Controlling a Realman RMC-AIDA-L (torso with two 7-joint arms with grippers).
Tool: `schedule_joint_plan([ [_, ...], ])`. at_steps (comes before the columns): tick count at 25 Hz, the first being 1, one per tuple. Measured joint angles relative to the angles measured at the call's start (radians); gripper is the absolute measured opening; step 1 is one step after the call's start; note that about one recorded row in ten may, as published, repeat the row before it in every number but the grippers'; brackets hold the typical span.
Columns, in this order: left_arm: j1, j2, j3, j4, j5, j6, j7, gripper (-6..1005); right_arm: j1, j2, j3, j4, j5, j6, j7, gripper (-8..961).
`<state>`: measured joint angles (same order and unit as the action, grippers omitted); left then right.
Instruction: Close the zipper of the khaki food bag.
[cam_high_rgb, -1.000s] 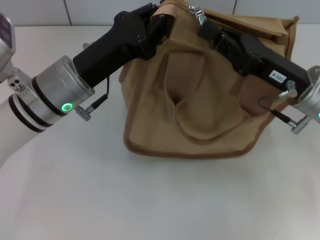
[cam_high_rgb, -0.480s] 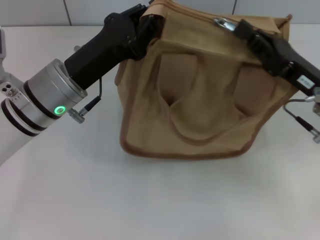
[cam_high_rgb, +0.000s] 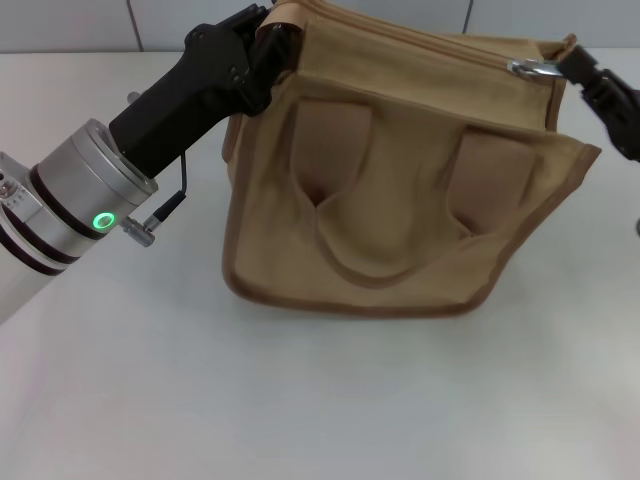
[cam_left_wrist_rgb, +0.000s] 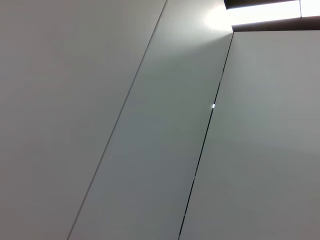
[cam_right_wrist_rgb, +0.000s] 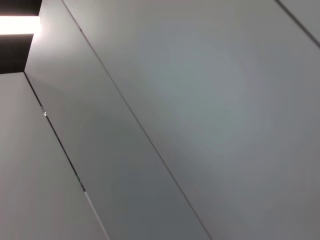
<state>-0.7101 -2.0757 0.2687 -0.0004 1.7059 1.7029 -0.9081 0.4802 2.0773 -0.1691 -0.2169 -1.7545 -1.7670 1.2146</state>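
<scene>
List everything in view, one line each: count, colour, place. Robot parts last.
khaki food bag: one, khaki with brown trim, upright mid-table.
zipper: one, tan, along the bag's top; silver pull tab at its right end.
handle: one, khaki loop, hanging on the bag's front.
table: one, white, under the bag.
wall panels: grey, in both wrist views.
left gripper: one, black, gripping the bag's top left corner.
right gripper: one, black, at the pull tab.

Left gripper (cam_high_rgb: 268, 30): fingertips hidden behind the khaki food bag (cam_high_rgb: 400, 190) corner.
Right gripper (cam_high_rgb: 570, 65): body cut off by the frame edge.
Zipper (cam_high_rgb: 430, 45): far end obscured.
</scene>
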Motion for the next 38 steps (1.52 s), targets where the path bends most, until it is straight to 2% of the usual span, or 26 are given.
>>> schedule_joint_plan([
  [10,0.012,-0.001,0.0,0.0,0.0,-0.007,0.0,71,-0.019,0.001,0.001,-0.032,0.021,-0.027,-0.011,33],
  [16,0.047,-0.001,-0.005,0.009,-0.003,-0.018,0.01,72,-0.058,0.004,0.003,-0.019,0.111,-0.028,-0.089,40],
  [19,0.078,0.0,-0.026,0.013,-0.003,-0.029,0.015,73,-0.068,0.005,0.002,-0.017,0.123,-0.031,-0.102,266],
  [23,0.109,0.001,-0.038,0.023,-0.003,-0.055,0.047,73,-0.076,0.004,-0.001,-0.016,0.126,-0.029,-0.11,383],
  [26,0.125,0.002,-0.037,0.031,-0.001,-0.073,0.056,132,-0.081,0.005,-0.007,-0.016,0.125,-0.036,-0.135,470],
  [29,0.153,0.003,-0.032,0.054,0.001,-0.101,0.064,191,-0.104,0.005,-0.008,-0.016,0.121,-0.075,-0.148,465],
  [31,0.178,0.004,-0.033,0.068,0.001,-0.104,0.065,274,-0.127,0.005,-0.004,-0.013,0.121,-0.108,-0.168,462],
  [34,0.267,0.007,-0.045,0.122,-0.002,-0.09,0.054,399,-0.151,0.006,-0.003,0.007,0.121,-0.139,-0.224,457],
  [35,0.267,0.007,-0.045,0.122,-0.002,-0.09,0.054,447,-0.151,0.006,-0.003,0.007,0.121,-0.139,-0.224,456],
  [36,0.313,0.007,-0.06,0.14,-0.004,-0.086,0.054,495,-0.16,0.004,-0.008,0.013,0.12,-0.142,-0.245,454],
  [37,0.313,0.007,-0.06,0.14,-0.004,-0.086,0.054,542,-0.16,0.004,-0.008,0.013,0.12,-0.142,-0.245,437],
  [38,0.343,0.007,-0.076,0.152,-0.004,-0.084,0.054,590,-0.163,0.004,-0.011,0.013,0.117,-0.142,-0.25,420],
])
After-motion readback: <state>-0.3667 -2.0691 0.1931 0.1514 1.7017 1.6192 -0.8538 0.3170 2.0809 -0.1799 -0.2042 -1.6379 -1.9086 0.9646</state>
